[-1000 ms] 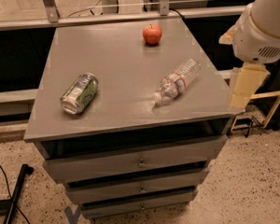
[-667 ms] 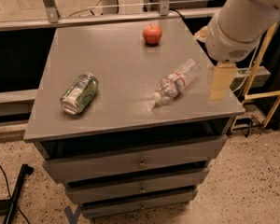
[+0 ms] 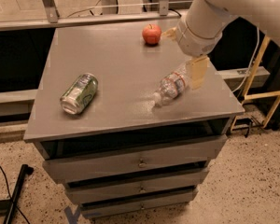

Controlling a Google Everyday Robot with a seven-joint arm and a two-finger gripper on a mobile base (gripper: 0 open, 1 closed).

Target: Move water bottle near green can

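Since a second ago the arm has swung in from beyond the right edge of the worktop, while the can, the apple and the bottle lie where they were. At the left the green can rests on its side, its silver end facing the front-left corner. Toward the back, right of the middle, a red apple sits upright and alone. Right of centre the water bottle lies on its side at a slant, white cap pointing front-left, base pointing back-right, well apart from the can. Just at that base end hangs the pincer – a pale yellow piece below the white wrist, overlapping the bottle's far end in the view. Whether it touches the bottle cannot be told, but it is apart. Under the worktop is a stack of grey drawers.
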